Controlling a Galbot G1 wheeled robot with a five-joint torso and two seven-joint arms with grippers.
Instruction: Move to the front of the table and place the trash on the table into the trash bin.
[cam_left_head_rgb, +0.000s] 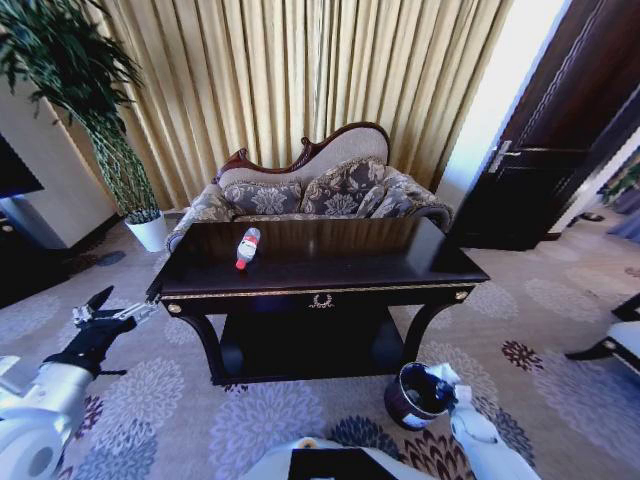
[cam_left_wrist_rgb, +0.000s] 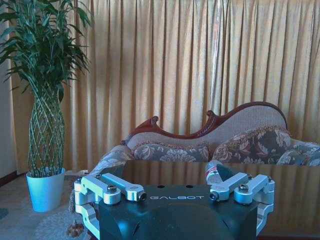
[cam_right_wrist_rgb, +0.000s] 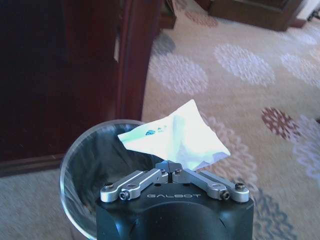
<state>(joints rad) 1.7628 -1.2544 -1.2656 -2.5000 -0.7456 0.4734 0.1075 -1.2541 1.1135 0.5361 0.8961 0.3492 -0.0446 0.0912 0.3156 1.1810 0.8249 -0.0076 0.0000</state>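
Trash bin (cam_left_head_rgb: 418, 396) sits on carpet by the worktop's (cam_left_head_rgb: 330, 270) right leg; a bottle (cam_left_head_rgb: 246, 248) lies on top. Left hand (cam_left_wrist_rgb: 174, 192) hovers, spread wide. Right hand (cam_right_wrist_rgb: 172, 173) pinches white paper (cam_right_wrist_rgb: 176, 135) over the bin; release should wait until it's centred over the opening.

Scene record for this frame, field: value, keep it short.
table: dark wood, in front of the robot
bottle: lying on the table top
paper wad: white, pinched in the right gripper, over the bin's rim
trash bin: on the carpet by the table's right leg
left gripper: open, holding nothing, off the table's left end
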